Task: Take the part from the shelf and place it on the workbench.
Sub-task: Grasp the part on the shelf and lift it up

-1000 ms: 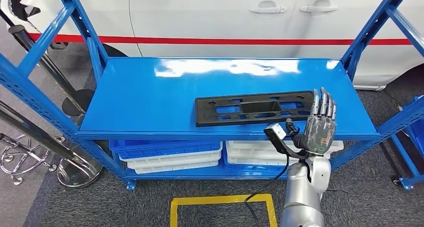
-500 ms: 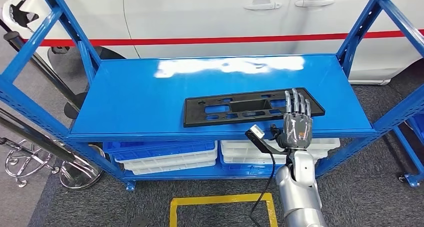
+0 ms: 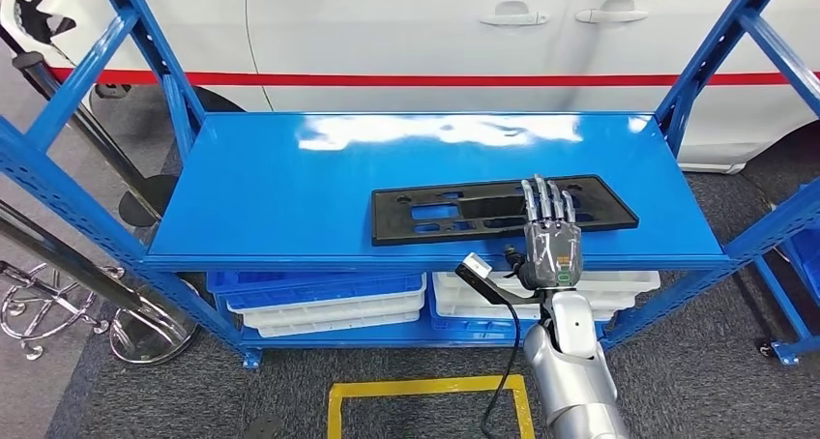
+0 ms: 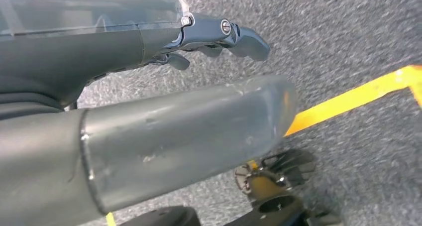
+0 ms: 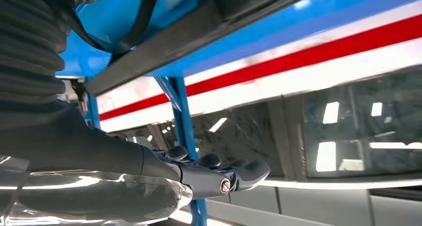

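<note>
The flat black plastic part (image 3: 503, 208) lies on the blue shelf (image 3: 290, 192), its long axis running left to right along the front edge, slightly skewed. It sits in the right half, near the front lip; bare blue surface stretches to its left and behind it. The right hand (image 3: 549, 236) reaches up from below the shelf's front edge, fingers (image 3: 541, 199) straight and slightly apart over the part's right portion, holding nothing. The left hand (image 4: 219, 34) hangs over grey carpet, fingers loosely extended, empty.

Car workshop: blue steel shelf (image 3: 290, 188), white car (image 3: 435, 33).
</note>
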Action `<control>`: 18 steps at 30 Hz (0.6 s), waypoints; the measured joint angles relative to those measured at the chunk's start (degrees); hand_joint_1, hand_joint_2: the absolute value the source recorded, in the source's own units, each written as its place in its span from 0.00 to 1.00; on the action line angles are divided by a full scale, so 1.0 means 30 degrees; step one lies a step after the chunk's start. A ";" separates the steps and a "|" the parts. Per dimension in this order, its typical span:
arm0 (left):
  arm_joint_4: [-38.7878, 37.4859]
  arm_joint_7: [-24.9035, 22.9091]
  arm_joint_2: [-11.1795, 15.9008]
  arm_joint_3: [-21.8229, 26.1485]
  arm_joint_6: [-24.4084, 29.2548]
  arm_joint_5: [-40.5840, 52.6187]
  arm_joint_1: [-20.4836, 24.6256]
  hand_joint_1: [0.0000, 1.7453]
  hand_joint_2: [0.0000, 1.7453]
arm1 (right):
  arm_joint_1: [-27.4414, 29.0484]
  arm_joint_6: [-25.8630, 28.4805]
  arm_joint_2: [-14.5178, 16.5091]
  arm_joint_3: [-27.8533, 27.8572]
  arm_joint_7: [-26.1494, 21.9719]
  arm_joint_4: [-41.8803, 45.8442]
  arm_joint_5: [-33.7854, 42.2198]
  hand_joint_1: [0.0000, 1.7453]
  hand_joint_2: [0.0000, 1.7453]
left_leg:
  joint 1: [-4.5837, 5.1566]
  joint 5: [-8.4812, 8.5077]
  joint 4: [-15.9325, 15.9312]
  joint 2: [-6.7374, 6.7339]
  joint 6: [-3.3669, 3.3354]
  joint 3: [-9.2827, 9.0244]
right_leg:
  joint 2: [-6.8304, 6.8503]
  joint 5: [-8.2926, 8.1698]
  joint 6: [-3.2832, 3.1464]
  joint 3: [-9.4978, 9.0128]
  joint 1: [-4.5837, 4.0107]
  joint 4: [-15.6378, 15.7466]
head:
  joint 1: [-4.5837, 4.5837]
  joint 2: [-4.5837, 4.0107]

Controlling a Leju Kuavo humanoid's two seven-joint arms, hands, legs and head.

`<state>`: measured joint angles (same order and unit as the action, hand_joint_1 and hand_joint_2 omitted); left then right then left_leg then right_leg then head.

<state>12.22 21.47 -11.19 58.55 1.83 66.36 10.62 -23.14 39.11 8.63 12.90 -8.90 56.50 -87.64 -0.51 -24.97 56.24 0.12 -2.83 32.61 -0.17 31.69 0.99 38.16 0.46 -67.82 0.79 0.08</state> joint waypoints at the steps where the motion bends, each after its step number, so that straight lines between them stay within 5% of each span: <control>1: 0.0000 0.0040 0.0000 -0.0016 -0.0033 -0.0005 0.0002 0.00 0.00 | 0.0052 -0.0002 -0.0027 -0.0058 -0.0007 -0.0004 0.0016 0.00 1.00 | 0.0004 -0.0003 0.0024 0.0001 -0.0002 0.0019 | 0.0001 0.0473 0.0063 0.0583 0.0041 -0.1208 | 0.0000 -0.0002; 3: 0.0000 0.0155 -0.0004 -0.0046 -0.0148 -0.0009 -0.0028 0.00 0.00 | 0.0149 -0.0004 -0.0080 -0.0197 -0.0040 -0.0007 0.0093 0.00 1.00 | 0.0001 -0.0032 0.0105 0.0013 0.0012 0.0046 | 0.0014 0.0399 0.0163 0.0999 0.0131 -0.2023 | 0.0000 0.0000; 7: 0.0000 0.0306 -0.0056 -0.0080 -0.0268 -0.0009 -0.0045 0.00 0.00 | 0.0119 -0.0004 -0.0162 -0.0419 -0.0100 0.0007 0.0228 0.00 1.00 | 0.0038 -0.0255 0.0472 0.0069 0.0280 0.0124 | 0.0034 -0.1723 0.0100 -0.1066 0.0217 0.2209 | 0.0000 0.0002; 12: 0.0000 0.0383 -0.0058 -0.0095 -0.0273 -0.0102 -0.0025 0.00 0.00 | 0.0167 -0.0004 -0.0169 -0.0720 -0.0720 0.0129 0.0299 0.00 1.00 | 0.0005 -0.0570 0.0877 0.0061 0.0757 0.0337 | -0.0013 -0.1853 -0.0435 -0.1287 0.0150 0.2919 | -0.0009 0.0000; 16: 0.0000 0.0428 -0.0067 -0.0095 -0.0315 -0.0153 -0.0031 0.00 0.00 | 0.0223 -0.0004 0.0024 -0.1095 -0.0871 0.0328 0.0222 0.00 1.00 | -0.0071 -0.2725 0.4943 0.0050 0.1087 0.2102 | 0.0059 -0.1905 -0.0712 -0.1273 0.0185 0.2972 | -0.0007 0.0002; 18: 0.0000 0.0461 -0.0073 -0.0098 -0.0326 -0.0166 -0.0070 0.00 0.00 | 0.0290 -0.0004 0.0071 -0.1218 -0.0858 0.0328 0.0206 0.00 1.00 | -0.0074 -0.2881 0.6138 0.0048 0.1100 0.2649 | 0.0070 -0.1903 -0.0717 -0.1276 0.0141 0.2964 | -0.0007 0.0000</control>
<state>12.22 22.85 -11.41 58.26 0.85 65.87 10.41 -22.27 39.10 8.85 9.24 -11.48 57.48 -87.02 -0.73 -33.62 74.66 0.27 0.47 40.56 0.04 25.98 -1.16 34.33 0.88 -58.93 0.77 0.08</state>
